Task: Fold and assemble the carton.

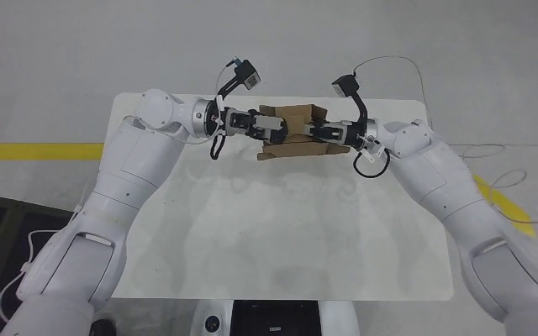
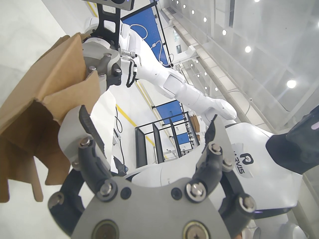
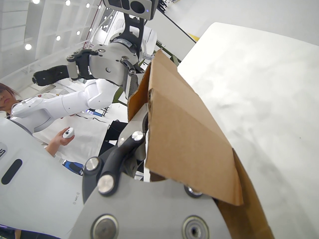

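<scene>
Left pincer (image 2: 149,113) gapes wide beside the carton (image 2: 57,75); right pincer (image 3: 149,125) clamps its wall. Mid-fold, seemingly: next, press a flap (image 2: 74,95) inward.

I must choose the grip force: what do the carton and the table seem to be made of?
Carton: brown cardboard, matte and uncoated, likely corrugated. It has sharp fold creases and a ragged, fibrous edge.
Table: a smooth white top, perhaps laminate or painted board. The surface is even with faint grey smudges, and its core cannot be seen.
</scene>
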Motion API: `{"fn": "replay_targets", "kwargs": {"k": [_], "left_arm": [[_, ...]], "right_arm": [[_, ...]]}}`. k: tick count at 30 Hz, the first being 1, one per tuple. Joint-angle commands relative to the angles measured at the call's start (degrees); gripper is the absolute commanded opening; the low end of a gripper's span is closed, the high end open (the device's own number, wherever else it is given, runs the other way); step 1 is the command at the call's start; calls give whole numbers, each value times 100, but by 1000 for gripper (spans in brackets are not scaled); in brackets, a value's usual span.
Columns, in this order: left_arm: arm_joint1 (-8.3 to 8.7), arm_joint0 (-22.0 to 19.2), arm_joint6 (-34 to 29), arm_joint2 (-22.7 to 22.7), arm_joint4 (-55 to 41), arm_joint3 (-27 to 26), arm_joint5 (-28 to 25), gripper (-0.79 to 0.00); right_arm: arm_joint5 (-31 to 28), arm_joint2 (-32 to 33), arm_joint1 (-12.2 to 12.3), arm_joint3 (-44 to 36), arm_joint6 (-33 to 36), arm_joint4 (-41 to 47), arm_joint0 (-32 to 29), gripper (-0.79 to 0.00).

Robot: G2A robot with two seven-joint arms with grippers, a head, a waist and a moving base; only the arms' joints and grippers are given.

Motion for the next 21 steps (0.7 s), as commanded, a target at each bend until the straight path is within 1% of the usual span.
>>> {"fn": "replay_targets", "kwargs": {"k": [1,9,14,21], "left_arm": [[-6,-21,13,-10,39,15,-38,0],[17,4,212,-211,63,114,-135,0],[82,41,252,-350,380,148,-158,0],[151,211,263,-494,535,12,-75,0]], "right_arm": [[6,20,-11,-11,5,-15,-13,-785],[-9,198,1,136,-10,-87,-71,-785],[29,359,58,169,28,-133,-103,-785],[158,485,130,-176,158,-108,-246,-785]]}}
